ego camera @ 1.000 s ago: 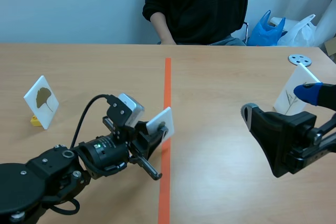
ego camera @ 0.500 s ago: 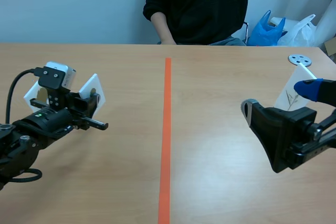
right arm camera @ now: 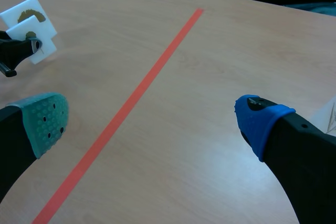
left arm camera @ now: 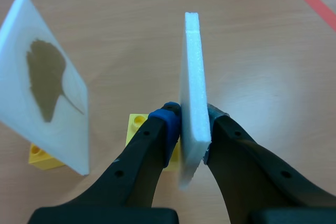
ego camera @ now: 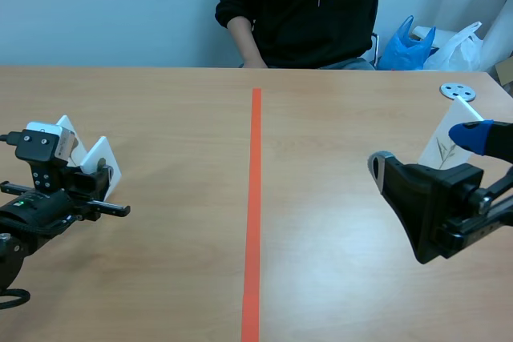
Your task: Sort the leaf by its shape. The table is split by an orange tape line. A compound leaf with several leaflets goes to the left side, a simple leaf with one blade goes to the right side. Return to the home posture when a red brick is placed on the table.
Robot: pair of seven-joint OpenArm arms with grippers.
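Observation:
My left gripper point(left arm camera: 190, 118) is shut on a white leaf card point(left arm camera: 193, 87), seen edge-on, its leaf face hidden. The card hangs just over a yellow brick point(left arm camera: 137, 125). Beside it a second white card with a fan-shaped brown leaf point(left arm camera: 48, 82) stands tilted on another yellow brick point(left arm camera: 41, 157). In the scene view the held card point(ego camera: 103, 164) is at the far left of the table, well left of the orange tape line point(ego camera: 253, 198). My right gripper point(right arm camera: 152, 121) is open over the right side, holding nothing.
A white card with a thin branching sprig point(ego camera: 445, 146) stands at the right, behind my right arm. A metal disc point(ego camera: 457, 90) lies at the far right. A person point(ego camera: 304, 6) sits across the table, with blue and white bags point(ego camera: 407, 46) beside them.
My left arm carried the white card from the tape line far to the left, down beside the fan-leaf card. The right arm has not moved.

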